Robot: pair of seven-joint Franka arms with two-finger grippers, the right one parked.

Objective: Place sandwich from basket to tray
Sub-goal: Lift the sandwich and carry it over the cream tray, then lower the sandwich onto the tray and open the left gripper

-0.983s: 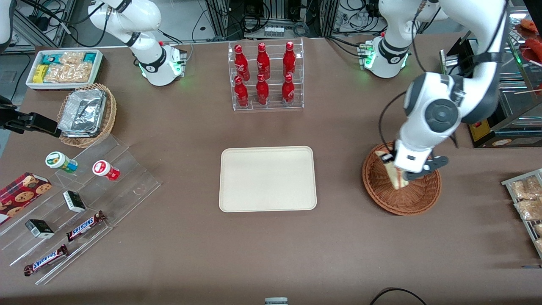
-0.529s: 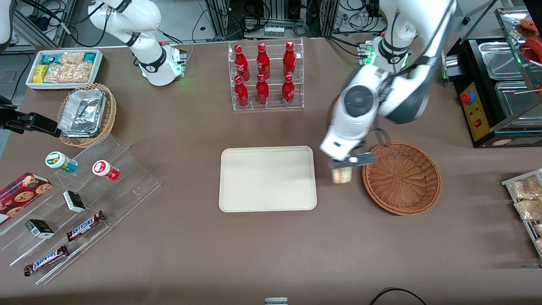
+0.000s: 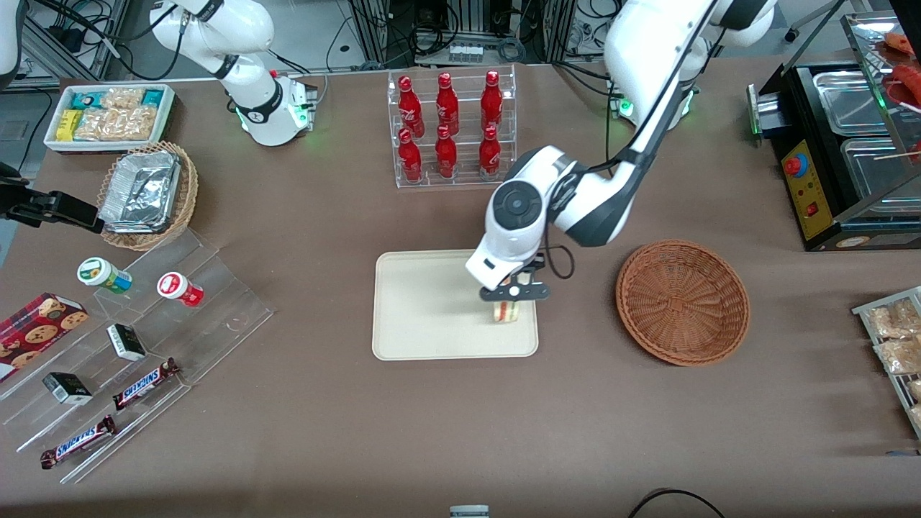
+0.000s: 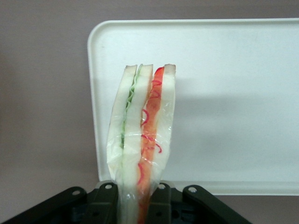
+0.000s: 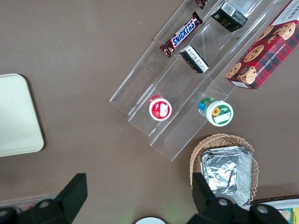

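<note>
Above tray point(image 3: 432, 302): gripper point(image 3: 512, 293) clamping sandwich point(image 3: 506, 311).

Tool point(image 3: 508, 306) holding sandwich point(image 3: 506, 311) above tray point(image 3: 432, 316) near its basket-side rim, basket point(image 3: 682, 302) beside tray

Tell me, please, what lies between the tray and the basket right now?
Only bare brown tabletop lies between the tray and basket, front view; the gripper holds the sandwich above the tray.

Clear-wrapped sandwich point(image 3: 506, 311) point(image 4: 142, 140) on edge, pinched in gripper point(image 3: 512, 293) point(image 4: 138, 205) over cream tray point(image 3: 424, 316) point(image 4: 224, 70) near basket-side rim. Reddish wicker basket point(image 3: 682, 302) empty, beside tray.
</note>
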